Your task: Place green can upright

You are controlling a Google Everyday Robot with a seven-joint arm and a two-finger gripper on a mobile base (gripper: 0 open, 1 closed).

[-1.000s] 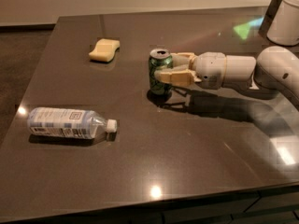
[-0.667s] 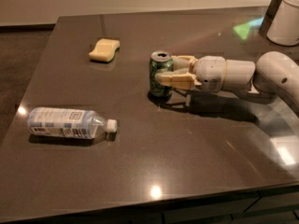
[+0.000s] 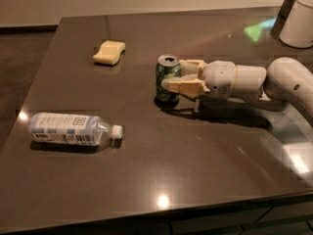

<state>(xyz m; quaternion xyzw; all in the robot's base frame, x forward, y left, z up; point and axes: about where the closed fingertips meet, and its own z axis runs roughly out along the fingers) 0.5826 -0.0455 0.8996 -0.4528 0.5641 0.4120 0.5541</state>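
Observation:
The green can [image 3: 167, 77] stands upright on the dark table [image 3: 146, 180], near its middle, with the silver pull-tab top facing up. My gripper [image 3: 173, 74] reaches in from the right and straddles the can. One of its tan fingers [image 3: 188, 87] lies in front of the can and the other [image 3: 191, 63] behind it. The fingers are spread much wider than the can and the jaws stand open around it.
A clear plastic water bottle [image 3: 71, 129] lies on its side at the front left. A yellow sponge [image 3: 109, 52] lies at the back left. A white container [image 3: 299, 21] stands at the back right corner. The table's front edge runs along the bottom.
The near finger has moved away from the can toward the camera, widening the gap between the fingers. The can has stayed upright in place.

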